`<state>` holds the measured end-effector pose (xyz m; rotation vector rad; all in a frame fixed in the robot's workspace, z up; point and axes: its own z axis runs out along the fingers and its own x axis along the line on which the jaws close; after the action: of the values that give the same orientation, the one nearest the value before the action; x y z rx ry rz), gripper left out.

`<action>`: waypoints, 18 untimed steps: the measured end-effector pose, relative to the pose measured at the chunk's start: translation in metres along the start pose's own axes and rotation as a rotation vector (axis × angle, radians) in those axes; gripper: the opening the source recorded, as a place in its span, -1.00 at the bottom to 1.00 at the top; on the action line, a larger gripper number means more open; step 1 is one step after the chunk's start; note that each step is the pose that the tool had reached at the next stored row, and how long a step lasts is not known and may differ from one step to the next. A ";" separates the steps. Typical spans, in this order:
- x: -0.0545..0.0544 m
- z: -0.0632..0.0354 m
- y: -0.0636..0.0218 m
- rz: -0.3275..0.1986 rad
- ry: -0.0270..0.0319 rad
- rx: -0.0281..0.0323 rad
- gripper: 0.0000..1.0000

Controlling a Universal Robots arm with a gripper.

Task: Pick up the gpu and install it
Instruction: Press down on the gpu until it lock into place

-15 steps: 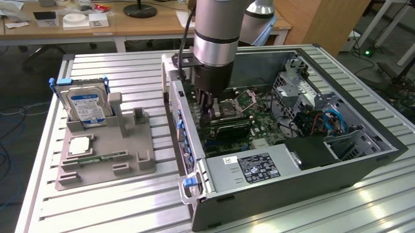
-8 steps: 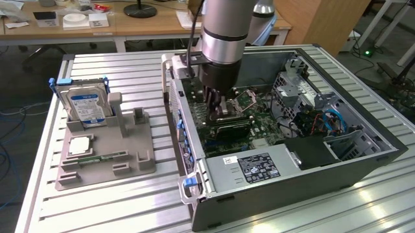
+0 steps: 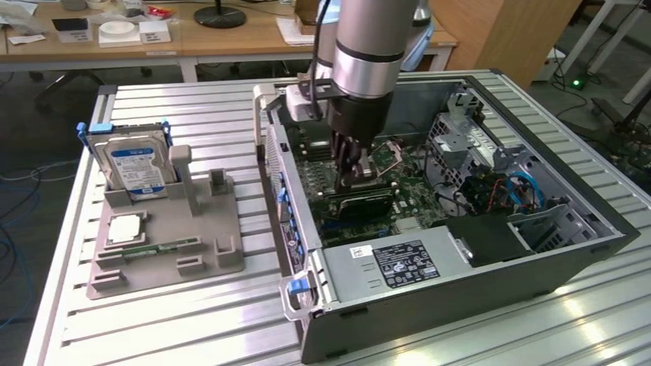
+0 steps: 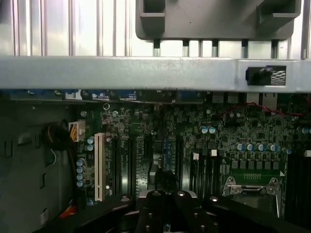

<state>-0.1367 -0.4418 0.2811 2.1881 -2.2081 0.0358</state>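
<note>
Exterior view, pincer: the arm is reaching straight down into the open computer case (image 3: 569, 252), and the pincer (image 3: 351, 174) is hanging low over the motherboard with its fingers drawn narrow, almost together.
Exterior view, task's thing: the gpu (image 3: 356, 202) appears to be standing on its long edge directly under the fingertips, showing a dark face with a green rim along its lower side.
Exterior view, contact: the fingertips are meeting the card's upper edge. Whether they are pinching it or only pressing on it cannot be told.
Exterior view, axis: the card's long axis is running from the case's rear panel (image 3: 273, 175) inward across the board, so the card is lying straight below the pincer, not to either side.
Exterior view, neighbours: the power supply (image 3: 402, 263) is sitting just beside the card, toward the camera.
Exterior view, holder: on the surface (image 3: 203, 320), to the exterior view's left of the case, the grey holder (image 3: 168, 244) is carrying the hard drive (image 3: 134, 168) and the memory stick (image 3: 163, 248), and no card is showing in it.
Wrist view, pincer: the black fingers (image 4: 166, 194) are looking down on the motherboard (image 4: 218, 126) and are lying close together.
Wrist view, slots: the fingers are hanging over the dark slots that lie between the white slot (image 4: 99, 165) and the processor socket (image 4: 252, 187).
Wrist view, task's thing: the card would be edge-on here, and it cannot be told apart from the slots.
Judgement, progress: the card is judged to be at or in its slot, with seating not confirmed.
</note>
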 end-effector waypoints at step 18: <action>0.008 0.0080 -0.0115 -0.002 -0.0126 0.0000 -0.79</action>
<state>-0.1254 -0.4501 0.2733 2.1965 -2.2124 0.0219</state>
